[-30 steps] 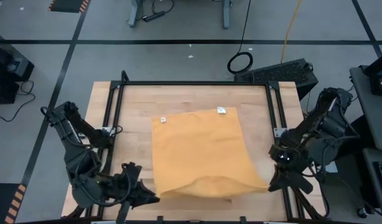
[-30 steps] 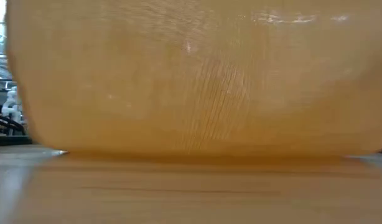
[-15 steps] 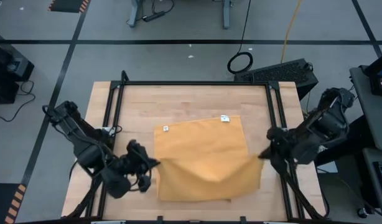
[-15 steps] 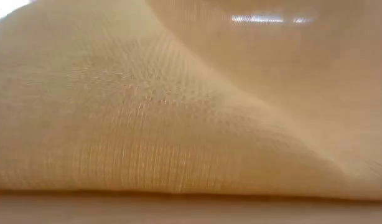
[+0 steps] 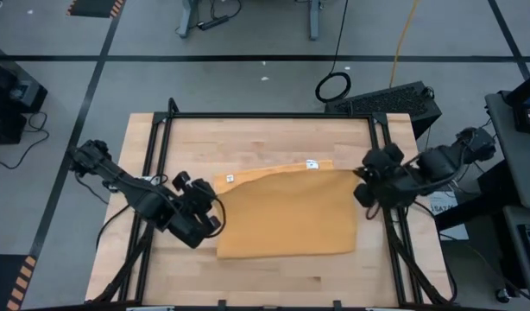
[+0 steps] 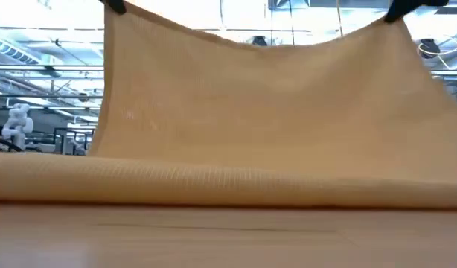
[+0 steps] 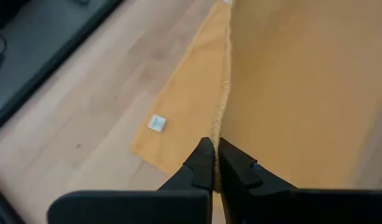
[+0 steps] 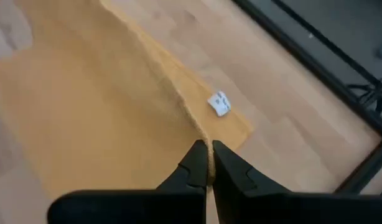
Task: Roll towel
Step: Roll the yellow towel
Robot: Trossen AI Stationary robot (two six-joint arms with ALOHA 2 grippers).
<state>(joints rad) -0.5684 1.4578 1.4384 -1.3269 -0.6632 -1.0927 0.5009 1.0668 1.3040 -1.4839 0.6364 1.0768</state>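
Observation:
The mustard-yellow towel (image 5: 287, 216) lies on the wooden table (image 5: 187, 142), its near part raised and brought back over the rest. Its lower layer rests flat, with white tags (image 7: 157, 123) (image 8: 219, 102) at the far corners. My left gripper (image 5: 216, 206) is shut on the raised edge's left corner. My right gripper (image 5: 362, 192) is shut on its right corner. In the low view the raised sheet (image 6: 266, 112) hangs between the two held corners, and its fold (image 6: 228, 190) lies on the table. My left gripper pinches the raised left corner of the towel at its hemmed side edge (image 7: 218, 134) between its two fingers, slanting down from the table's left. The lower layer shows beneath. The corner is lifted clear, and the cloth slopes down to the fold on the table. My right gripper pinches the raised right corner at its side edge (image 8: 202, 138) between its two fingers, slanting down from the table's right. The corner is held clear of the lower layer. The top edge (image 6: 288, 41) sags slightly between the two grippers.
A black metal frame (image 5: 265, 117) runs along the table's far, left and right sides. Bare wood shows beyond the towel's far edge (image 5: 265, 142) and along the near edge (image 5: 274, 281). A black box and cables (image 5: 386, 99) lie on the floor beyond the table.
Both grippers have carried the towel's near edge down and toward the table's far edge, tipping to point more steeply down. The near part has folded back over the flat far part. The fold has moved away from the near edge. Both stay shut on the corners.

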